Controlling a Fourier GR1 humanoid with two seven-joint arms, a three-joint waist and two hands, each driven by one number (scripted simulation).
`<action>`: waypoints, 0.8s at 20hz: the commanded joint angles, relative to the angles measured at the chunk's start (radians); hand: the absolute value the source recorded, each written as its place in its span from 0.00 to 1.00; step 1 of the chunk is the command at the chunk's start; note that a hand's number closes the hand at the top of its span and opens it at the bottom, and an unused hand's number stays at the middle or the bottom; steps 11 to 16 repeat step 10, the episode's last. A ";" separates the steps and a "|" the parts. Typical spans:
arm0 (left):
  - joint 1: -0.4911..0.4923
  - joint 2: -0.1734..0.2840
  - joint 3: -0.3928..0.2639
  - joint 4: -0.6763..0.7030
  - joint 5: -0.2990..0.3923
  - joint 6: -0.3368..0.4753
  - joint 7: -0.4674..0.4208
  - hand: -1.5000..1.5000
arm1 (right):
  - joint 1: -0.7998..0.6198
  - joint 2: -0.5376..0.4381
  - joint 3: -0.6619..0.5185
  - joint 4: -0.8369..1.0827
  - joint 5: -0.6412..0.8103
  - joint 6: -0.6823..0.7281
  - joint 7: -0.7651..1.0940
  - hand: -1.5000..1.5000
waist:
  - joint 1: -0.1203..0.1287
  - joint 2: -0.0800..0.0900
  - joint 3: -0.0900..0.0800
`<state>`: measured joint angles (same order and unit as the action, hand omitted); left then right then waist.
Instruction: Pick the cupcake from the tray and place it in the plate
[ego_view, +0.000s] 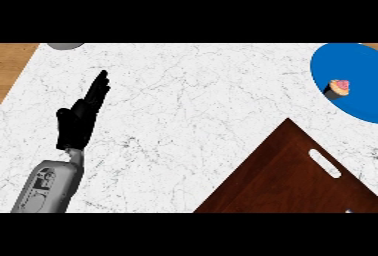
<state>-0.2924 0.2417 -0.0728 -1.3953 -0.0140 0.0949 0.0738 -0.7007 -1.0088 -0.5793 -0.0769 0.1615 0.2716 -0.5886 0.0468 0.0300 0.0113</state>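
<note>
A dark, glossy wooden tray (288, 175) is lying at the near right of the counter, turned so one corner is pointing away, with a white-rimmed handle slot showing near its right side; nothing is resting on its visible surface. At the near left, the grey forearm is rising from the lower edge and ending in the black left hand (77, 117), its fingers extended straight and released, grasping nothing, pointing far and slightly right. The right hand is not showing. The white, grey-veined marble counter (184, 100) is spreading between them. At the far right, the cupcake (339, 88) is already lying tipped on its side on the round blue plate (354, 65), well apart from the left hand, so the placing looks done.
</note>
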 joint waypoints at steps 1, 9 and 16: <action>-0.006 -0.004 -0.001 -0.008 0.005 -0.006 0.002 0.50 | 0.058 -0.034 -0.007 -0.007 -0.006 0.058 -0.034 0.00 | 0.001 0.002 0.003; -0.004 -0.007 -0.001 -0.015 -0.006 0.005 0.016 0.50 | 0.124 -0.062 -0.029 -0.008 -0.025 0.104 -0.062 0.00 | 0.002 0.002 0.005; -0.002 -0.006 0.005 -0.003 0.000 -0.002 -0.010 0.50 | 0.126 -0.043 -0.036 -0.007 -0.031 0.076 -0.069 0.00 | 0.007 0.007 0.005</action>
